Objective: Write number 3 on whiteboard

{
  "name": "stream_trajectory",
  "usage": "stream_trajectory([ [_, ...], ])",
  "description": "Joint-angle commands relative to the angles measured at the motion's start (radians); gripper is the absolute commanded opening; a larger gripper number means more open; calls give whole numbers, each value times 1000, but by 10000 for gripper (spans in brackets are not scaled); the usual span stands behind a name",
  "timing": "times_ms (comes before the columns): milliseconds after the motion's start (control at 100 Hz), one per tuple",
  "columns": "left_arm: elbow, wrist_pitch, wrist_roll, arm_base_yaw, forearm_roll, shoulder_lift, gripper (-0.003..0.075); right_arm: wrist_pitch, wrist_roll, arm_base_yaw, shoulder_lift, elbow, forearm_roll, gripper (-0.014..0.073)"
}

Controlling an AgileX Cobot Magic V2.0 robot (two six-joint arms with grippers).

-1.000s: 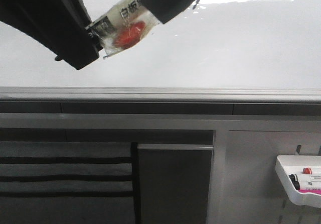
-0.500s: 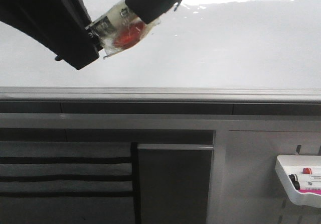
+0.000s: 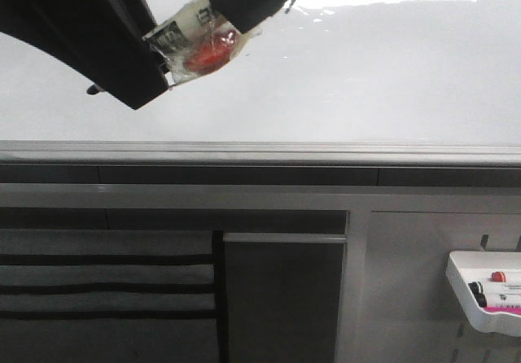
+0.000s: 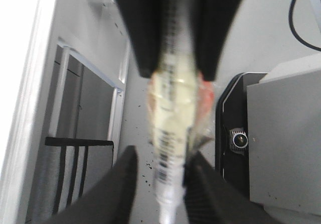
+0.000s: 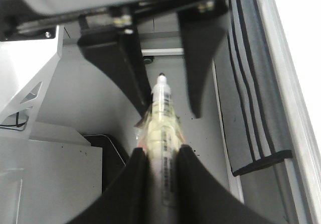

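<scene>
The left gripper clamps one wrapped marker point(image 3: 199, 41).

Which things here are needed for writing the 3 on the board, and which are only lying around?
Needed for the job:
- whiteboard, no 3 visible on it
- marker, held in the left hand
- left hand
- right hand

Only lying around:
- white tray with spare markers
- grey striped cloth
</scene>
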State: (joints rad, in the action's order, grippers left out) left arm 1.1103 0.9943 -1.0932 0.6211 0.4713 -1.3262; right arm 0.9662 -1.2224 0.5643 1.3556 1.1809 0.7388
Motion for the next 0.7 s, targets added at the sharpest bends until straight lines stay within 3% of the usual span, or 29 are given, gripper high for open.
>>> stream_trajectory([
  [0,36,-56,37,-20,46,50,347,-15,5,-9,-35,41,42,19],
  [260,-3,-78,143,-165,100,183,353,-47,271,-110,-153,31,-99,19],
  [440,-169,-155,150,-269,176,321,353,-183,396,-222,-277,-130,-97,19],
  [690,-381,-283,151,-319,236,493,353,-285,410,-268,-372,-320,-67,19],
])
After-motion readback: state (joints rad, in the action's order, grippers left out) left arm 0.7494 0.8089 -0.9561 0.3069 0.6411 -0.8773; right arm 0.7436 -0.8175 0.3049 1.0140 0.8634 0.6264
